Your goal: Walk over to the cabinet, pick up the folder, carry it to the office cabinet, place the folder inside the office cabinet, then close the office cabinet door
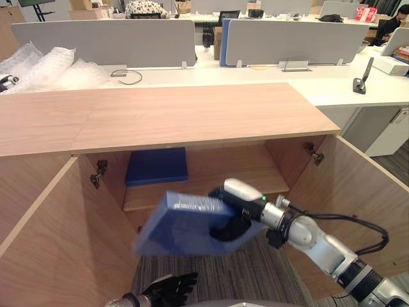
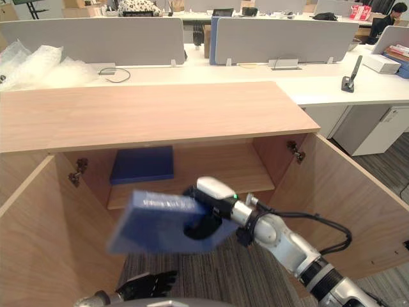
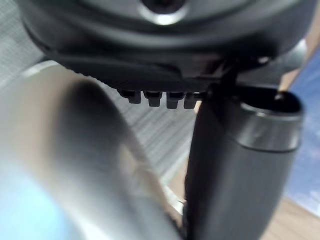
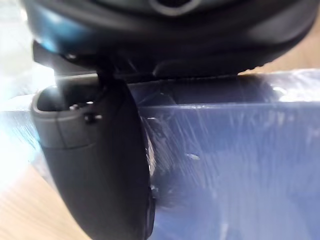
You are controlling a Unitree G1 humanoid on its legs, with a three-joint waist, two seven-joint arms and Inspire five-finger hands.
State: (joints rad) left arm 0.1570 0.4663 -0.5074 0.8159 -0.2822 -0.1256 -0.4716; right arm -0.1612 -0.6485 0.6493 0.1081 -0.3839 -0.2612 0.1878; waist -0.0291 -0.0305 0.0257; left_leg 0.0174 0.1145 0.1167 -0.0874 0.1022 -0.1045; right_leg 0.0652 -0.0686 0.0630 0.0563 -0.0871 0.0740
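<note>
A blue folder (image 1: 182,225) wrapped in clear film hangs tilted in front of the open cabinet, just below its shelf. My right hand (image 1: 231,225) is shut on the folder's right edge, the black thumb on the near cover and the fingers behind; the right wrist view shows the thumb (image 4: 100,165) pressed on the blue cover (image 4: 240,165). A second blue folder (image 1: 156,166) lies flat on the shelf (image 1: 243,173) inside, to the left. My left hand (image 1: 171,289) hangs low over the carpet, fingers relaxed and holding nothing.
Both doors of the wooden cabinet (image 1: 166,118) stand wide open, left door (image 1: 57,236) and right door (image 1: 358,192). Behind it runs a white desk (image 1: 358,96) with grey dividers, bubble wrap (image 1: 45,64) and a black handset (image 1: 362,78). A person (image 1: 396,22) sits far right.
</note>
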